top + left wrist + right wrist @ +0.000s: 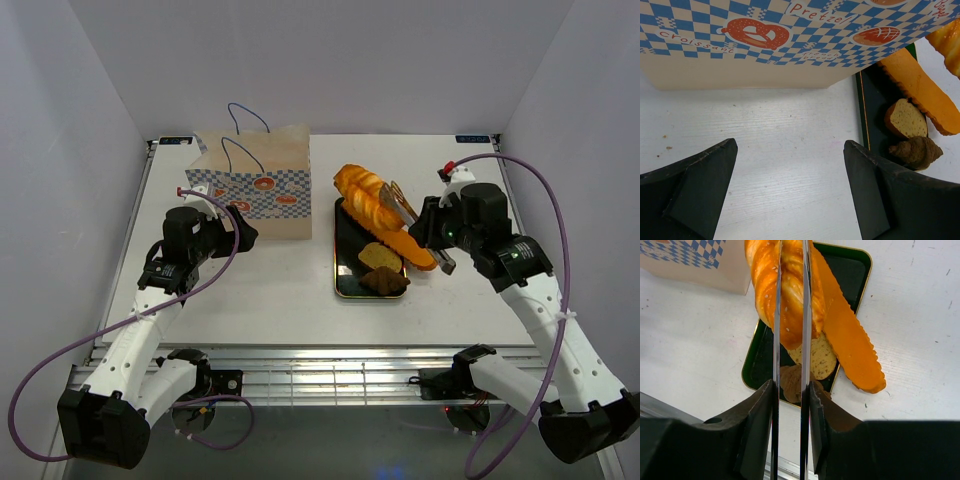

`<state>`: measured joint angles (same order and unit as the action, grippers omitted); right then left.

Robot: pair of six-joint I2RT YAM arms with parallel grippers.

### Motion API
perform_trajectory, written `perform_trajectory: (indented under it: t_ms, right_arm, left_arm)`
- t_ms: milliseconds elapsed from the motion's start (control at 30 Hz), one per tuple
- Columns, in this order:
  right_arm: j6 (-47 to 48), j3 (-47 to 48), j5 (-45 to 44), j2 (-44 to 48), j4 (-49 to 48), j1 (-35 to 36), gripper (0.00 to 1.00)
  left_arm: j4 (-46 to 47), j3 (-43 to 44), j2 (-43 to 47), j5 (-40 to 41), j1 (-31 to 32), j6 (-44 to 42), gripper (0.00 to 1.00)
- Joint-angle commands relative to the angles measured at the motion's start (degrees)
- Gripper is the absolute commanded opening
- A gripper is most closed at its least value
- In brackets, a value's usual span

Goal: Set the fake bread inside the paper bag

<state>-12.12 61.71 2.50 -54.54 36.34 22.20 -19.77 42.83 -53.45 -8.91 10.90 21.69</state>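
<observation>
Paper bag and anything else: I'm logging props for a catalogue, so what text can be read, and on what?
"croissant": paper bag, checkered band, left.
"Pretzel": same band, upper middle.
"french bread": same band, faint, probable reading.
Cropped word at the band's top right: unreadable.
Blue stickers at the table's far corners, top view: too small to read.

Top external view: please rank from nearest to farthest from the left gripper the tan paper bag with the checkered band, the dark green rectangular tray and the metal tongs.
1. The tan paper bag with the blue-and-white checkered band: just beyond the left gripper.
2. The dark green rectangular tray: mid-table, off to the right.
3. The metal tongs: farther right, over the tray, held by the right gripper.
</observation>
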Motion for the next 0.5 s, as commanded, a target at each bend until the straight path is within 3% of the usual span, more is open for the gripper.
perform_trajectory:
  t_ms: [0, 467]
  right_arm:
    - [0.87, 5.25, -1.1, 2.07, -1.97, -0.05, 0.2]
    - [1.48, 12.37, 7.95, 0.85, -10.58, -0.05, 0.21]
  left_arm:
    - [0.08, 1.91, 0.98, -0.67, 0.18, -0.16, 0.98]
    - [0.08, 1.91, 1.16, -0.76, 0.18, -0.16, 0.98]
